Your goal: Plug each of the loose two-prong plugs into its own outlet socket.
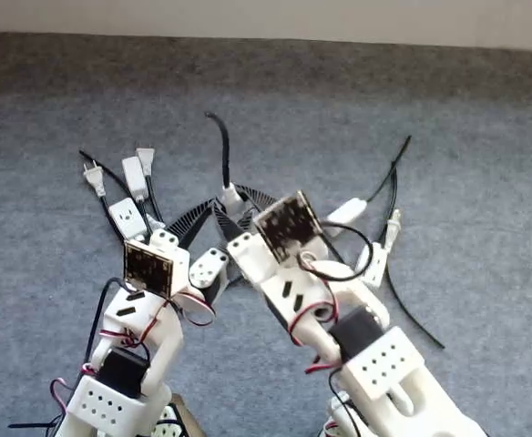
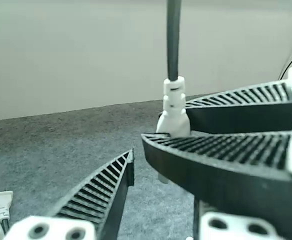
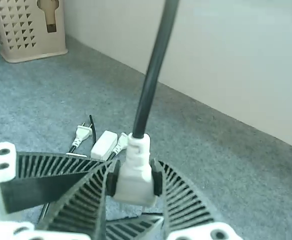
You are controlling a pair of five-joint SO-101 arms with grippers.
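Well to the left of both sets of jaws, a loose plug (image 1: 93,177) lies on the grey carpet (image 1: 448,100). An outlet socket (image 1: 127,217) sits closer in, just beside the left arm's wrist.

The left arm (image 1: 134,319) comes up from the near edge and leans forward and to the right. This brings the left gripper (image 1: 209,218) right up against the other arm's jaws. It stands part open, though the right arm's parts lie across it.

The right arm (image 1: 375,355) leans forward and to the left, so the two arms meet in the middle. The right gripper (image 3: 133,172) is clamped on a white plug (image 3: 134,186), one ribbed finger (image 3: 183,205) pressing each side. The plug stands upright between the jaws, and its black cord (image 3: 153,65) runs up and out beyond the fingertips.

To the right of the jaws, a white connector (image 1: 346,212) lies near the right wrist. Farther out is a second loose plug (image 1: 393,224), with thin black leads trailing past it. In the right wrist view, a beige perforated basket (image 3: 31,27) stands by the wall, far beyond the jaws.
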